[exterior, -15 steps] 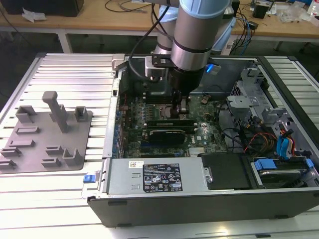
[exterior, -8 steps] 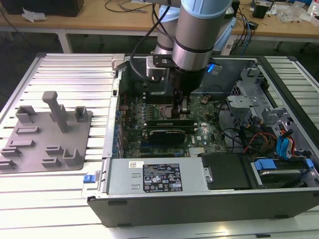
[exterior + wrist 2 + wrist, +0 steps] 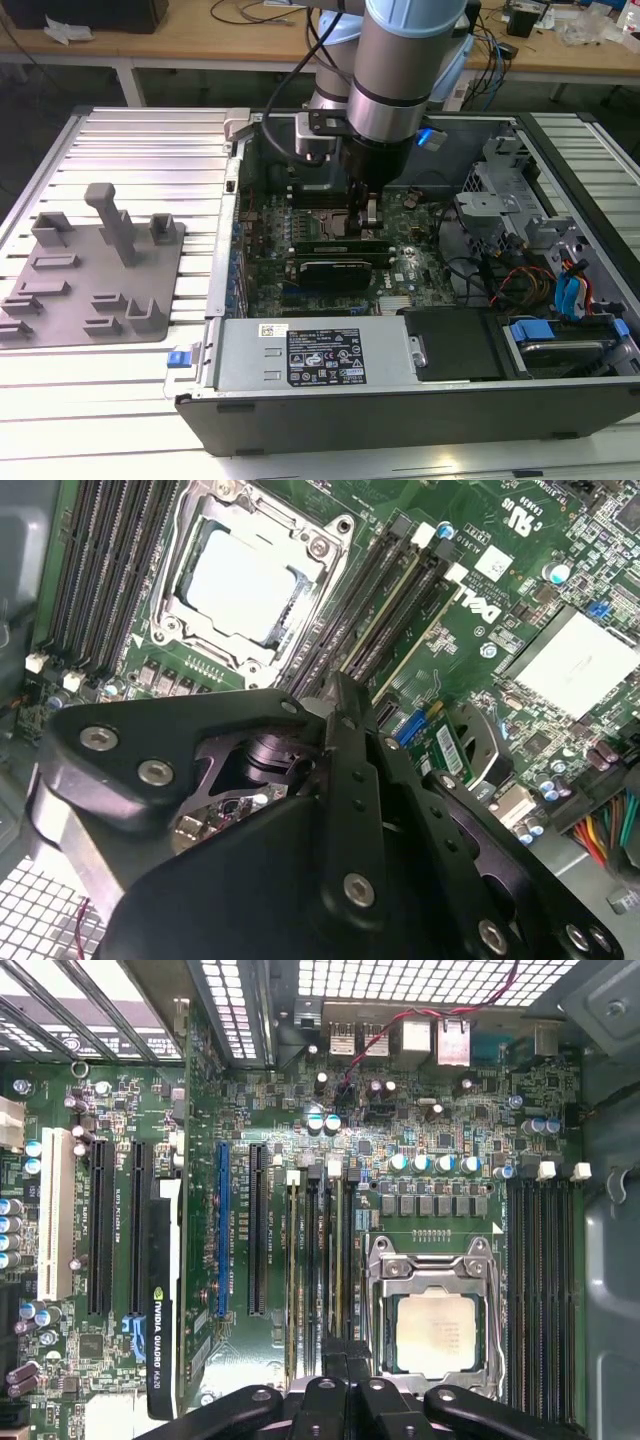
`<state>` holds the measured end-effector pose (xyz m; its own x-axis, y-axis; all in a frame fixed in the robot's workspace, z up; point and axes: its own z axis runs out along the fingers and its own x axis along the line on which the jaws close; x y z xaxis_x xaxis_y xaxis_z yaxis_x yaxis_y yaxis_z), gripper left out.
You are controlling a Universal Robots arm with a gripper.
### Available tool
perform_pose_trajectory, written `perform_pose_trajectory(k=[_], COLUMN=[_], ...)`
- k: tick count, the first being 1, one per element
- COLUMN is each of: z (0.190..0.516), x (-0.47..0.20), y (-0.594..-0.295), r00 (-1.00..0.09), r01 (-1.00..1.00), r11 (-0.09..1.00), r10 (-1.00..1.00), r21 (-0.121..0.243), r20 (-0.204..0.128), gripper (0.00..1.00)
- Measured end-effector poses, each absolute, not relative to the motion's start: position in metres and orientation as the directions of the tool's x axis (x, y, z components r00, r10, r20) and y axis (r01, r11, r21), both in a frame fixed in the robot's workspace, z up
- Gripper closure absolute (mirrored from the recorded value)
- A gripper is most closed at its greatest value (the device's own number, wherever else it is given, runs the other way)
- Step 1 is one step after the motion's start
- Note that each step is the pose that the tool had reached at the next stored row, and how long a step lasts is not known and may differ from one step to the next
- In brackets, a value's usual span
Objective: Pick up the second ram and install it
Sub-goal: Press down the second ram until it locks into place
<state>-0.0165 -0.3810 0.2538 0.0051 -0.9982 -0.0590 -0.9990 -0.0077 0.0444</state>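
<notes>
While the arm reaches down into the open computer case, the gripper sits low over the motherboard, directly above the bank of memory slots beside the processor socket. In both wrist views its black fingers look drawn close together over those slots. The second ram appears to be the green stick standing edgewise in a slot just ahead of the fingertips; whether the fingers touch it I cannot tell. On the slatted surface, toward the exterior view's left, the grey tray lies well apart from the gripper.
</notes>
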Motion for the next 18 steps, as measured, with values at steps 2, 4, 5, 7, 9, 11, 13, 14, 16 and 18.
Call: perform_pose_trajectory(k=[2,4,5,7,9,11,13,14,16,18], z=[0.254,0.254,0.254,0.254,0.254,0.254,0.254,0.254,0.254,0.254], x=[-0.016,-0.016,-0.016,-0.016,-0.014,-0.013,-0.007,-0.005,-0.001,0.005], y=[-0.381,-0.381,-0.381,-0.381,-0.381,-0.381,-0.381,-0.381,-0.381,-0.381], r00=[0.005,0.005,0.005,0.005,0.005,0.005,0.005,0.005,0.005,0.005], r01=[-0.999,-0.999,-0.999,-0.999,-0.999,-0.999,-0.999,-0.999,-0.999,-0.999], r11=[-0.008,-0.008,-0.008,-0.008,-0.008,-0.008,-0.008,-0.008,-0.008,-0.008], r10=[-0.998,-0.998,-0.998,-0.998,-0.998,-0.998,-0.998,-0.998,-0.998,-0.998], r21=[0.044,0.044,0.044,0.044,0.044,0.044,0.044,0.044,0.044,0.044], r20=[-0.059,-0.059,-0.059,-0.059,-0.059,-0.059,-0.059,-0.059,-0.059,-0.059], gripper=[0.92,0.92,0.92,0.92,0.92,0.92,0.92,0.92,0.92,0.92])
